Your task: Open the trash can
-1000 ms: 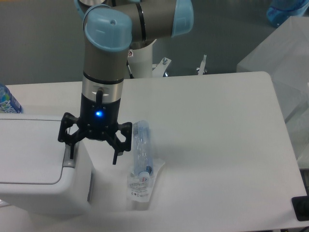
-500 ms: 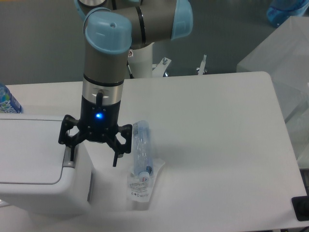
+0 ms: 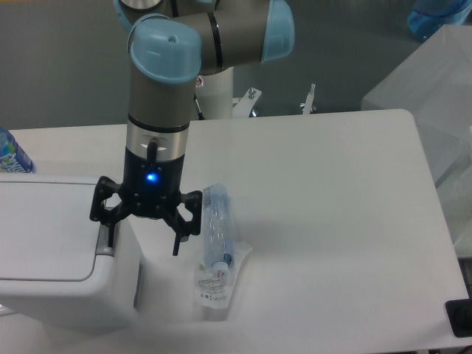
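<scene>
The trash can (image 3: 51,258) is a large white boxy bin at the lower left, its flat lid down. Its small grey push-button tab (image 3: 105,249) sits at the lid's right edge. My gripper (image 3: 144,245) points down at a slant over the bin's right side, fingers spread wide and empty. The left fingertip (image 3: 111,237) hangs right at the grey tab; I cannot tell whether it touches. The right fingertip (image 3: 175,247) hangs off the bin's side over the table.
A clear plastic bottle (image 3: 214,240) lies on the white table (image 3: 324,221) just right of the gripper. A blue-labelled bottle (image 3: 11,155) shows at the far left edge. A translucent bag or cover (image 3: 435,96) stands at the right.
The gripper has barely moved, shifting only a hair lower over the tab. The lid stays down.
</scene>
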